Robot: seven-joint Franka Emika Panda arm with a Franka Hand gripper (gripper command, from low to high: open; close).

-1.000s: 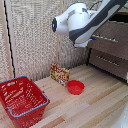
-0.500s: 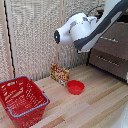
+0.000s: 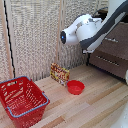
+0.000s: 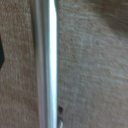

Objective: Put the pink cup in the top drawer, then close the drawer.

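The bulky white robot arm [image 3: 87,30] reaches across the upper right of the exterior view, in front of the dark brown chest of drawers [image 3: 112,57] with silver bar handles. The gripper's fingers are hidden behind the arm there. The pink cup is out of view in both views. The wrist view shows only a blurred silver bar [image 4: 46,64] running across a brown wood surface [image 4: 95,60], very close. No fingertips show clearly in it. I cannot tell which drawer this bar belongs to.
A red wire-mesh basket [image 3: 22,100] stands on the wooden floor at the exterior view's left. A flat red bowl [image 3: 75,87] lies mid-floor, with a patterned box [image 3: 60,73] behind it against the beige woven wall panels [image 3: 35,35].
The arm's white elbow has shifted slightly toward the exterior view's right and a little lower. The basket, bowl and box have not moved.
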